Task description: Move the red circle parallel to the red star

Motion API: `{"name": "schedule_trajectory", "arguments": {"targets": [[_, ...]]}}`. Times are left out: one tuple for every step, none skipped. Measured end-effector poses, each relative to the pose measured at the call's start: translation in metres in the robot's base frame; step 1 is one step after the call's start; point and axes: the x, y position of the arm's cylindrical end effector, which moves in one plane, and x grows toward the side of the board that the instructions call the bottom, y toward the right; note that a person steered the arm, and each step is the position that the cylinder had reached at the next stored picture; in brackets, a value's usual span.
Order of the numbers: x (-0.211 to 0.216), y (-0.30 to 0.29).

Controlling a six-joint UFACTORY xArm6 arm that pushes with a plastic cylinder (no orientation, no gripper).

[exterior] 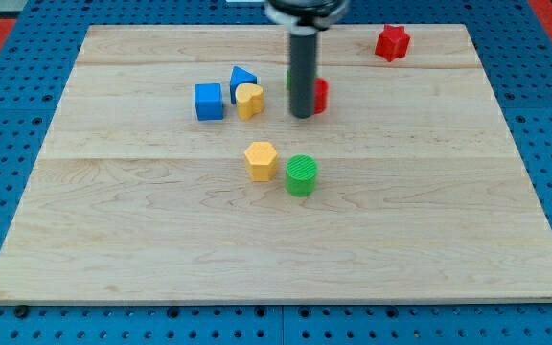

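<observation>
The red circle lies near the view's top centre, mostly hidden behind my rod. My tip rests on the board right at the circle's left side, touching or nearly touching it. A sliver of a green block shows just behind the rod on its left. The red star lies at the view's top right, well apart from the circle and higher in the view.
A blue cube, a blue triangle and a yellow heart cluster left of my tip. A yellow hexagon and a green cylinder sit below it. The wooden board lies on blue pegboard.
</observation>
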Motion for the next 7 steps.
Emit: {"name": "schedule_trajectory", "arguments": {"targets": [[-0.013,0.060],[-0.024,0.083],[0.003,0.043],[0.033,-0.054],[0.011,-0.033],[-0.010,0.005],[-0.028,0.023]]}}
